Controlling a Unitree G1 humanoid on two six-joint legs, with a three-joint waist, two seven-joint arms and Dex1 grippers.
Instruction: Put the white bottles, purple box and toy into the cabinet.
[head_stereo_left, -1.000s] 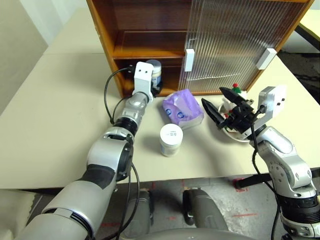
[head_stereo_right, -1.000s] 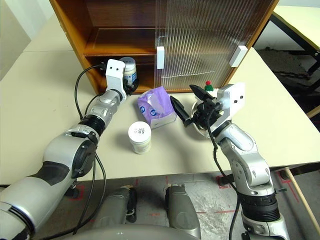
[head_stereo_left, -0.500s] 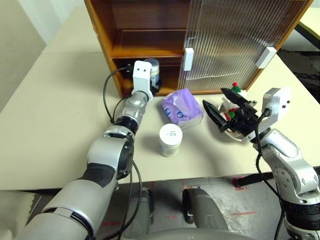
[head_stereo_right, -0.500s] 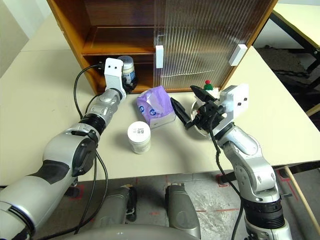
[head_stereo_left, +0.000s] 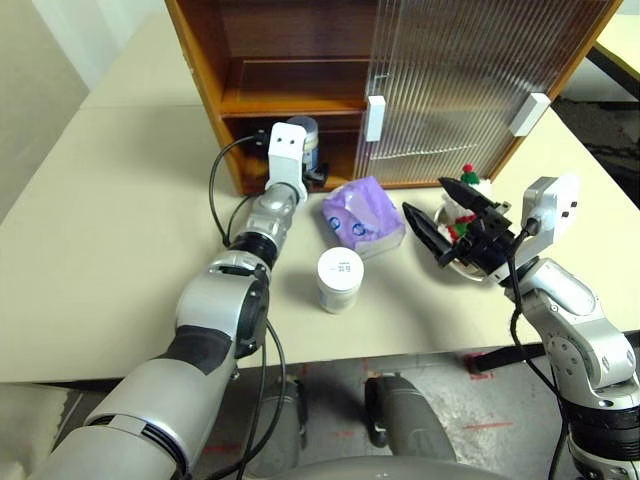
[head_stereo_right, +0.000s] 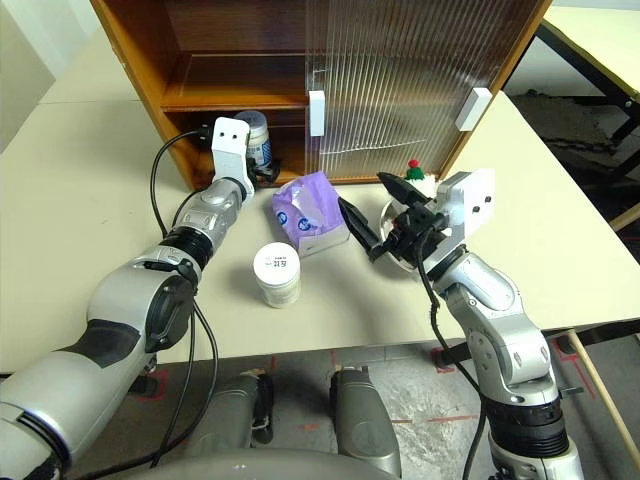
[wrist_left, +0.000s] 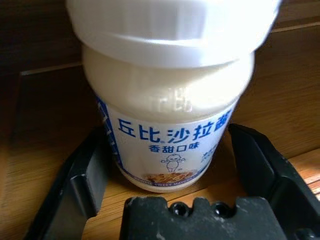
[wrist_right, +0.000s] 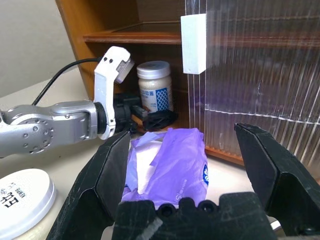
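A large orange-brown wooden cabinet (head_stereo_left: 210, 80) with ribbed translucent sliding doors stands at the back of a pale table (head_stereo_left: 110, 230), its left half open. One short white plastic jar with a blue-printed label (wrist_left: 170, 115) stands upright on the cabinet's lower shelf, just inside the opening. The left gripper (wrist_left: 172, 165) reaches in around it with its black fingers spread on either side, a gap visible beside the jar, so it looks released. That bottle appears delivered. Three things are left outside. The second white screw-lidded jar (head_stereo_left: 341, 280) stands upright on the table, well in front of the cabinet. The soft lavender-purple wrapped pack (head_stereo_left: 364, 217) lies just in front of the cabinet's closed door. The small white plush snowman with a red-and-green hat (head_stereo_left: 465, 195) sits further right, near the cabinet's right corner, partly hidden behind the right gripper (wrist_right: 192, 165), which hovers wide open and empty
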